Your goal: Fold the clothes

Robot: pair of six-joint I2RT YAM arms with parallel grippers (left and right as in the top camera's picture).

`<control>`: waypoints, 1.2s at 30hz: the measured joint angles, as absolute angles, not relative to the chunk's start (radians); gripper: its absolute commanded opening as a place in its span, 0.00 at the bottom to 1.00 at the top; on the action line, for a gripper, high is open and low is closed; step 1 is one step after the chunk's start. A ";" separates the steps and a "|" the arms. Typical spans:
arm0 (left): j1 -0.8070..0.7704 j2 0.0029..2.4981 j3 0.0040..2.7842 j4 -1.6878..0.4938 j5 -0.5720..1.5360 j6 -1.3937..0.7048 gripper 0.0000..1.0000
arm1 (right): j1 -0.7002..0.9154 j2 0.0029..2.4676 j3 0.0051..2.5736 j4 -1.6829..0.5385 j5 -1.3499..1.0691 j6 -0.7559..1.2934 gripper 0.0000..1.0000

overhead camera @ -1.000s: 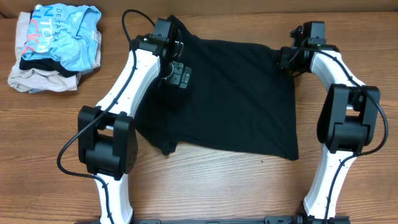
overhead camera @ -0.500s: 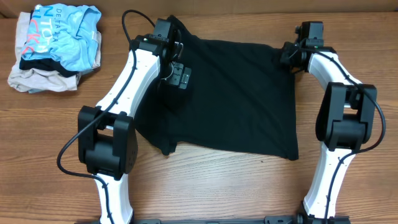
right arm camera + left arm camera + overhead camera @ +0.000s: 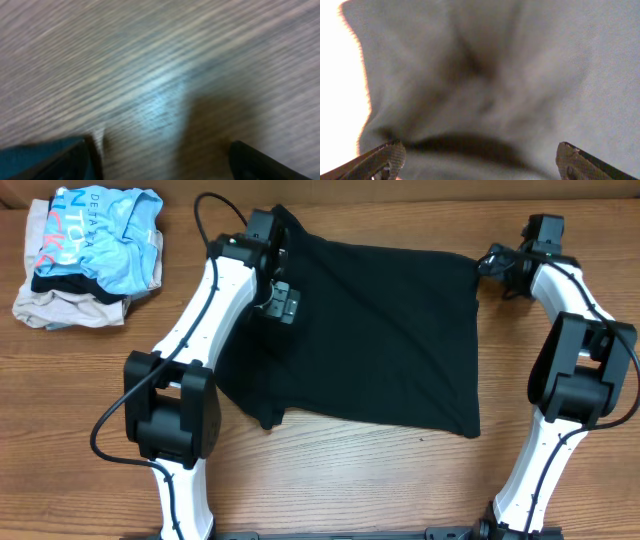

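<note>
Fabric, soft and black: T-shirt [image 3: 370, 340] lies as a rumpled near-square on my wood-grain bench [image 3: 330, 480]; left claw [image 3: 480, 150] and right claw [image 3: 162, 146] both gape wide, empty.

Shot from straight above, the fixed overhead camera takes in the brown wood-grain table [image 3: 350, 490] and both white-and-black arms, left [image 3: 205, 300] and right [image 3: 570, 290]. The left wrist camera looks down, very close, on the plain black soft-fabric T-shirt [image 3: 520, 75], near its top left corner in the overhead view. The right wrist camera, blurred, faces bare wood beside the shirt's top right corner.
</note>
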State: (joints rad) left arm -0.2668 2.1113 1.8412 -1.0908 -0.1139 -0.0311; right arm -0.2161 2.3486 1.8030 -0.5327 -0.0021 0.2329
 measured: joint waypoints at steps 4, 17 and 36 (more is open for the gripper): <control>-0.216 2.110 2.037 -1.272 -0.156 -0.031 1.00 | -0.215 2.344 1.918 -0.748 -0.038 0.233 0.99; 0.059 2.092 2.288 -1.446 0.009 -0.114 1.00 | -0.157 2.024 2.046 -1.200 -0.232 0.163 0.98; 0.159 2.093 1.610 -0.938 0.320 0.085 0.84 | -0.142 2.032 2.047 -1.333 -0.213 0.156 0.93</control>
State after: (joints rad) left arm 0.1589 2.0926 1.6096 -0.9379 0.3202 0.0849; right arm -0.1425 2.0323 2.0472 -1.3334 -0.2134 0.1562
